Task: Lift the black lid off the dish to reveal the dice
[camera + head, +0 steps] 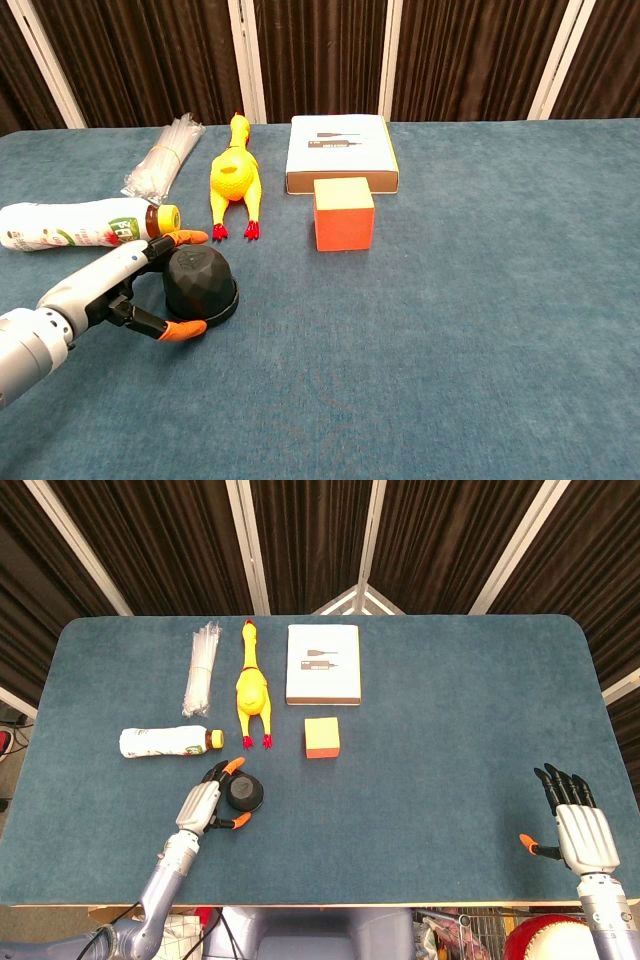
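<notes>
The black lid point(198, 284) sat on the blue table point(450, 300), near the front left, just in front of the bottle point(85, 223) lying on its side. Your left hand point(120, 290) was wrapped partway around the lid from its left, orange fingertips point(188, 237) at the back and the thumb at the front edge; you could not tell whether it truly gripped. Beyond the lid lay the rubber chicken point(233, 178), the bundle of cable ties point(165, 155), the orange cube point(343, 213) and the white box point(340, 152). Your right hand point(582, 825) hovered above the table, fingers spread and empty, near the front right edge, well apart from everything
</notes>
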Robot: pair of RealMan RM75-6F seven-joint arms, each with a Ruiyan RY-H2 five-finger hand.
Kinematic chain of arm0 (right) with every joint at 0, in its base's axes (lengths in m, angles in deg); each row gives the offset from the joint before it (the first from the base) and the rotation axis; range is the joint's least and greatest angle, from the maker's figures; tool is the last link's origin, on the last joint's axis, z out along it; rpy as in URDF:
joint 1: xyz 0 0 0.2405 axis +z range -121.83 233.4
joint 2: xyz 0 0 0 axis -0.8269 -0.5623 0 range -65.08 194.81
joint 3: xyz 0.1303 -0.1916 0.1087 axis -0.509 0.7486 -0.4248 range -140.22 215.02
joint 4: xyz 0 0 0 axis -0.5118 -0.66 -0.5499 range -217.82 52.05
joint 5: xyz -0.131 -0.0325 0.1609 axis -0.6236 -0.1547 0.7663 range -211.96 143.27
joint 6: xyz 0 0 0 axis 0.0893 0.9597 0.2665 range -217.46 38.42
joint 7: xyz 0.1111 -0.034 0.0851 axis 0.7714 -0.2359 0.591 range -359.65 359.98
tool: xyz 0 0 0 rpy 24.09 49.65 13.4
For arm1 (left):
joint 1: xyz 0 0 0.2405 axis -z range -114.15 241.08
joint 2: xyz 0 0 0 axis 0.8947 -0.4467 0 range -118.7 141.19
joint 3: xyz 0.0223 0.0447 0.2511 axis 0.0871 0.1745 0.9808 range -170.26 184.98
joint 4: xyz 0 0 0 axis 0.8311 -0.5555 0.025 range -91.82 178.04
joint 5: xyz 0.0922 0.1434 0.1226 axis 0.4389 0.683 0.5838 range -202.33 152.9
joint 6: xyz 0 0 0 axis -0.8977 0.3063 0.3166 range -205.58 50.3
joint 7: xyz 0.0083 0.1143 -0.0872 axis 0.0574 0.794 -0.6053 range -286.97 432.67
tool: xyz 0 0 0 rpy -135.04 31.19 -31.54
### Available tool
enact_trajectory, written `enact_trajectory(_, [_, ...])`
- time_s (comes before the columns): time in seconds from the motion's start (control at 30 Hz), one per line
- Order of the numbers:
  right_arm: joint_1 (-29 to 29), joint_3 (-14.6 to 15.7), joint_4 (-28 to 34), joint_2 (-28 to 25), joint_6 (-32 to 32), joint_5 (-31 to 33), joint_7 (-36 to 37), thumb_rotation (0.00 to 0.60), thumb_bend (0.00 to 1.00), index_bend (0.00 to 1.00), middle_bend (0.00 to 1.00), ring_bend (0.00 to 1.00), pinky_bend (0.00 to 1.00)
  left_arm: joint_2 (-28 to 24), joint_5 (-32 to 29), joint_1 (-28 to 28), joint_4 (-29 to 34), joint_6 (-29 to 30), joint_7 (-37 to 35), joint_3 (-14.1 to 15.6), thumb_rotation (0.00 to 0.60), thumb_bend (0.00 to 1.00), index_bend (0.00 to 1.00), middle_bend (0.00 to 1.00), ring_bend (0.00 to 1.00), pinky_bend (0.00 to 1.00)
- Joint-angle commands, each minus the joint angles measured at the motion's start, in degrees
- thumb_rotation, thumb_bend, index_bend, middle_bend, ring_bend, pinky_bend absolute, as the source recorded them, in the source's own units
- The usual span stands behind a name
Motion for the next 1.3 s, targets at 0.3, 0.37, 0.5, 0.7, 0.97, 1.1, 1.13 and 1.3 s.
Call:
enact_trajectory(0.3, [-0.2,0.3,0.2,-0.1,0.3,-0.2,0.4,0.600,0.19,0.06,0.03,0.07,0.00,0.4,-0.4,0.1,-0.1,-0.1,0.8,0.0,0.600,0.43,0.12,0.29,0.00,0.00])
enact_trajectory(0.37, [-0.2,0.2,0.2,-0.2,0.2,-0.2,0.5,0.600,0.19,0.06,0.03,0.07,0.00,0.7,-0.6,0.0,-0.4,0.1,0.8,-0.2,0.600,0.47,0.13,0.32,0.00,0.00])
enact_trajectory(0.5, [-0.1,0.2,0.1,-0.2,0.0,0.0,0.5,0.600,0.19,0.06,0.03,0.07,0.00,0.5,-0.5,-0.3,0.2,1.8,0.4,-1.1,0.600,0.57,0.16,0.36,0.00,0.00])
enact_trajectory(0.7, [-0.1,0.3,0.3,-0.2,0.0,0.0,0.1,0.600,0.19,0.06,0.03,0.07,0.00,-2.7,-0.2,-0.3,5.6,4.0,2.2,-3.2,0.600,0.62,0.16,0.39,0.00,0.00])
enact_trajectory(0.97, [-0.1,0.4,0.5,-0.1,-0.2,0.2,-0.4,0.600,0.19,0.06,0.03,0.07,0.00,-10.6,-2.7,0.2,18.2,4.1,7.5,-6.4,0.600,0.61,0.18,0.39,0.00,0.00])
enact_trajectory(1.1, [0.0,0.5,0.5,-0.1,-0.7,0.4,-0.8,0.600,0.19,0.06,0.03,0.07,0.00,-15.7,-8.0,1.6,26.0,1.3,10.3,-9.6,0.600,0.61,0.18,0.40,0.00,0.00])
enact_trajectory(1.13, [0.1,0.6,0.5,0.0,-0.7,0.3,-0.9,0.600,0.19,0.06,0.03,0.07,0.00,-16.8,-9.7,2.0,27.7,0.2,10.2,-10.3,0.600,0.61,0.19,0.41,0.00,0.00])
enact_trajectory(1.3, [0.1,0.5,0.5,0.1,-0.7,0.4,-1.3,0.600,0.19,0.06,0.03,0.07,0.00,-22.9,-18.2,4.9,33.7,-5.8,11.4,-12.8,0.600,0.61,0.19,0.41,0.00,0.00])
